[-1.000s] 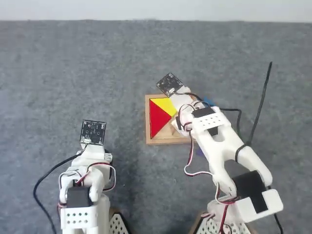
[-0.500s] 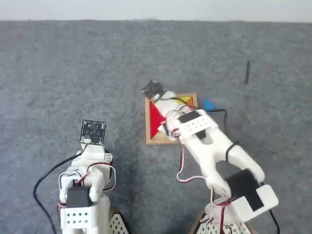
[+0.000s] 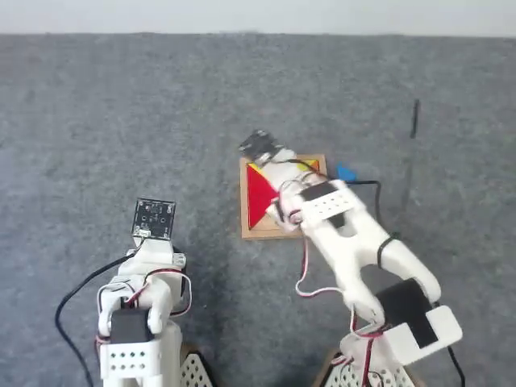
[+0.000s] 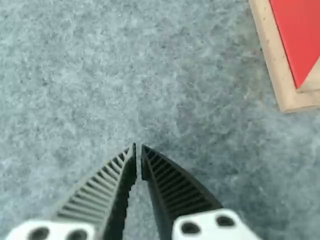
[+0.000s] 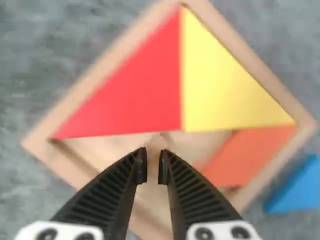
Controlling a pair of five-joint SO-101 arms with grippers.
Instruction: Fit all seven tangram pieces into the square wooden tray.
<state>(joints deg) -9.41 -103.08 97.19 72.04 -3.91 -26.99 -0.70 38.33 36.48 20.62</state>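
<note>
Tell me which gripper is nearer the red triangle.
Right. The right gripper hangs over the wooden tray, its tips just beside an edge of the red triangle. The left gripper sits over the grey carpet, off to the tray's side and apart from it.

Overhead, two wrist close-ups; common tray

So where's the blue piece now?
In the high view the blue piece lies on the carpet just outside the tray's right edge; the right wrist view shows it beside the orange piece.
</note>
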